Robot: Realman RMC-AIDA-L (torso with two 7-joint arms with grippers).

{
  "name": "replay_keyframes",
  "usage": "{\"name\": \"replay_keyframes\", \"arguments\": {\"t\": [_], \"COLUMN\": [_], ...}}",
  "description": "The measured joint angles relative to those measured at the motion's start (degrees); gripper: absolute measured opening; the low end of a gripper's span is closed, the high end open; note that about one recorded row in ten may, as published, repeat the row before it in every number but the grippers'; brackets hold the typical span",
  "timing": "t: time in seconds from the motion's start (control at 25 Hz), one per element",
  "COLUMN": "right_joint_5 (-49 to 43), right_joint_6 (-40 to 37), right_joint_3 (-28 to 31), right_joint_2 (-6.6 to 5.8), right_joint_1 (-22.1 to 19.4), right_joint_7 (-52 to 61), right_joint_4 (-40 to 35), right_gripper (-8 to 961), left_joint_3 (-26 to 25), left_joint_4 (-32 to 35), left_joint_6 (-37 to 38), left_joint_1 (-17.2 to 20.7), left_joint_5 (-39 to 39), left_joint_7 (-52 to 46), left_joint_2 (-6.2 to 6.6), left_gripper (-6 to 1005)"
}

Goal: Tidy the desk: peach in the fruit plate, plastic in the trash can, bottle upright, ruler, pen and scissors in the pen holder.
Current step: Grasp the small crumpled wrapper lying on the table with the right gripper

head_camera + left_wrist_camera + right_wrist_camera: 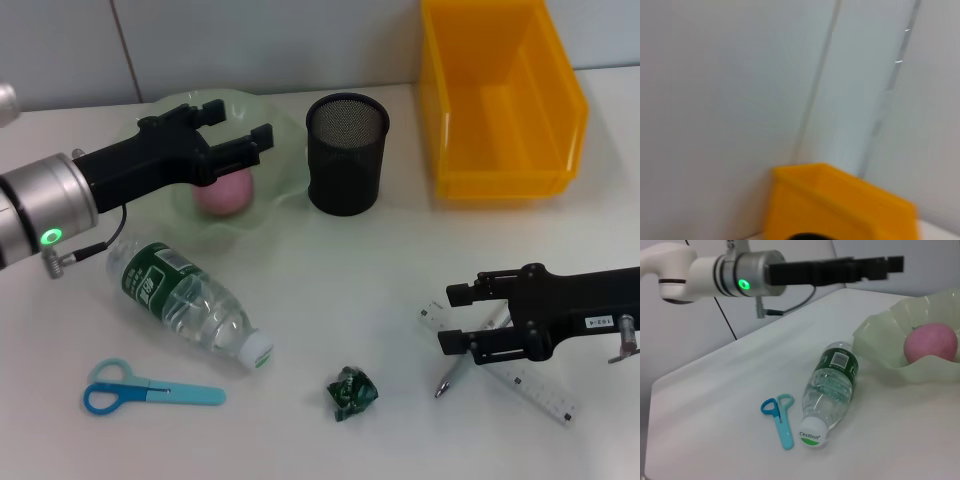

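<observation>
1. The left gripper (240, 128) hangs above the pale green wavy-edged fruit plate (285, 190), its black fingers spread apart and empty, touching nothing.
2. Under it the pink round peach (225, 193) sits inside the plate.
3. The right gripper (458, 318) hovers low over the clear plastic ruler (535, 390) and the silver pen (455, 375), which lie crossed on the white table (350, 270); its fingers are parted and pinch nothing, and whether they touch the ruler I cannot tell.
4. The clear plastic bottle with a green label (185, 302) lies on its side, white cap towards the front edge, just beside the plate.
5. The blue-handled scissors (145, 388) lie flat near the bottle.
6. The crumpled green plastic wrapper (351, 392) rests between bottle and ruler.
7. The black mesh pen holder (345, 152) stands upright between the plate and the yellow plastic bin (500, 100).
</observation>
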Motion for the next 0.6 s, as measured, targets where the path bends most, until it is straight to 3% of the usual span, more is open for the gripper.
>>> {"name": "replay_keyframes", "arguments": {"t": [0.2, 0.32, 0.6], "right_joint_5": [0.0, 0.1, 0.1], "right_joint_6": [0.0, -0.1, -0.1], "right_joint_3": [0.2, 0.3, 0.4], "right_joint_2": [0.0, 0.0, -0.02], "right_joint_1": [0.1, 0.0, 0.2], "right_joint_7": [0.2, 0.2, 0.2], "right_joint_4": [-0.1, -0.4, -0.4], "right_gripper": [729, 729, 730], "left_joint_3": [0.5, 0.3, 0.6], "left_joint_4": [5.6, 6.6, 6.7], "left_joint_6": [9.4, 17.3, 22.1], "left_joint_1": [2.8, 3.0, 2.3], "left_joint_5": [4.5, 11.0, 18.5], "left_joint_7": [-5.7, -8.1, -9.2], "left_joint_2": [0.61, 0.79, 0.34], "left_gripper": [847, 847, 847]}}
